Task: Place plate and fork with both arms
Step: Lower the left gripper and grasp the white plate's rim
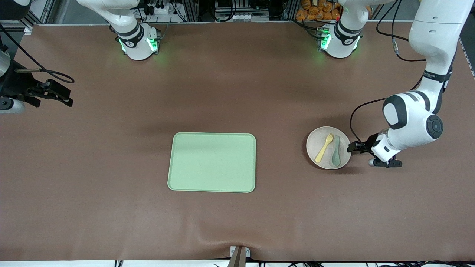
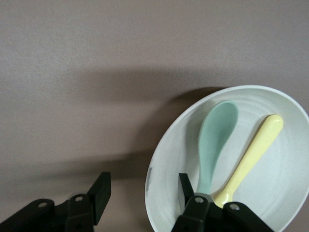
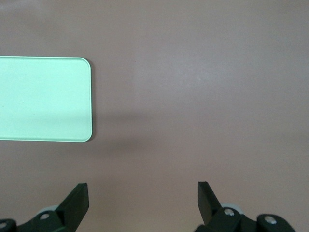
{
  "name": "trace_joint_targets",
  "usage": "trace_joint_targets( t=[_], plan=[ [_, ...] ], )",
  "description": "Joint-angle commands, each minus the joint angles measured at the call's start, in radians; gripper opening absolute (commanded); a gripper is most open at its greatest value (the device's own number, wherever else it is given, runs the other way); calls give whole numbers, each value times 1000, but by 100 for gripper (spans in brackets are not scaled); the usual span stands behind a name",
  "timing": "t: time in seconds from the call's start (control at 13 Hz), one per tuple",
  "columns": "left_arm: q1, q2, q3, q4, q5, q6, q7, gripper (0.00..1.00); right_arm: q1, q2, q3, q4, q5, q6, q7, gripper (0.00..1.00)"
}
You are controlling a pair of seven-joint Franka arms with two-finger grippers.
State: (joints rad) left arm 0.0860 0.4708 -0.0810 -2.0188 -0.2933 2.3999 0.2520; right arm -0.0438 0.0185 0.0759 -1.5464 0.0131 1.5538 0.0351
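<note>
One round pale beige-pink plate (image 1: 318, 138), one small pale yellow plastic fork (image 1: 324, 147), one grey-green spoon (image 1: 336, 150), one rectangular light green tray (image 1: 212, 162), and two white jointed robot arms (image 1: 415, 118) on one brown surface (image 1: 111, 148).

The round, pale plate (image 1: 328, 148) lies flat at the middle right of the front view. The small yellow fork (image 1: 324, 148) rests inside it, tines pointing up the frame.

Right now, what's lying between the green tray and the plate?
Nothing: in the front view only bare brown table separates the green tray from the plate.
</note>
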Motion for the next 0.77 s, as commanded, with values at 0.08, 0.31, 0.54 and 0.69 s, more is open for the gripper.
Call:
trace_joint_targets(
  t=[0.08,0.31,0.54,0.69],
  plan=[
    [-2,12,-3,3,-21,15,20,53,-18,-17,9,-14,7,-4,-1,100],
    [-3,28,-3,6,-21,15,20,45,-18,-17,9,-14,7,-4,-1,100],
    [-8,38,-5,12,-21,15,21,41,-18,-17,9,-14,7,-4,-1,100],
    [-9,40,-5,14,-21,15,21,34,-18,-17,9,-14,7,-4,-1,100]
  ],
)
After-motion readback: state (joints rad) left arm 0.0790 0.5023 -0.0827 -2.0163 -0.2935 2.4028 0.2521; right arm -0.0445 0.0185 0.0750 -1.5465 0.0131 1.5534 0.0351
